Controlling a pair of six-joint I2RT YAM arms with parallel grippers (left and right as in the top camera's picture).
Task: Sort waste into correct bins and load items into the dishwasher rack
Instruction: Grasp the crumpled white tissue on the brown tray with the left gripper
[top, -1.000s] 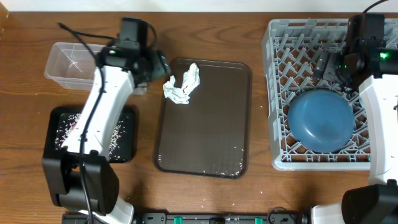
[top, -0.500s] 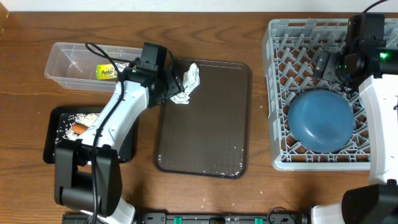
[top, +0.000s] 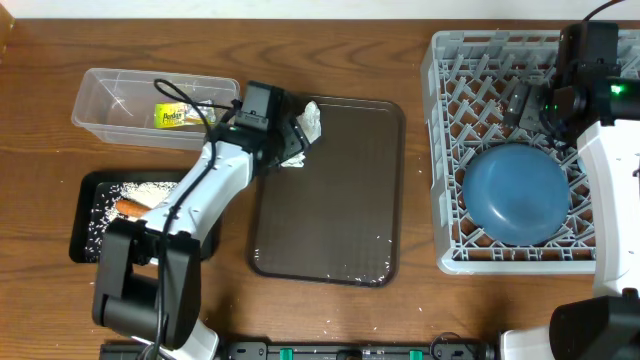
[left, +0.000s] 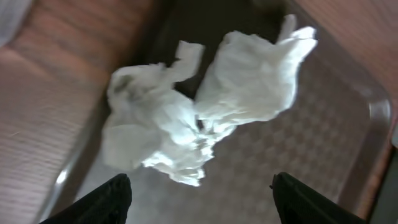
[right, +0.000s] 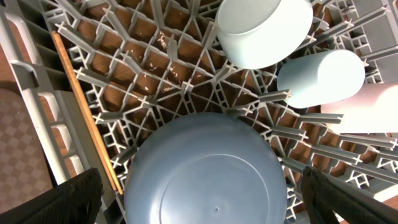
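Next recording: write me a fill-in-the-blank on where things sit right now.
The crumpled paper lies at the edge of the dark ____ serving tray.
The yellow-green wrapper sits in the ____ plastic box.
The carrot lies in the ____ waste tray.
The large ____ plate rests in the grey rack.
Missing: brown; clear; black; blue.

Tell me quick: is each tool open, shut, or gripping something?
Left tool: open, empty, over the crumpled white paper.
Right tool: open, empty, over the dishwasher rack.

left arm (top: 215, 180) and right arm (top: 612, 165): white shells with black joints and black bases. thin black cable (top: 190, 103) along the left arm; green light (top: 617, 90) on the right; dark fingers (left: 112, 200).
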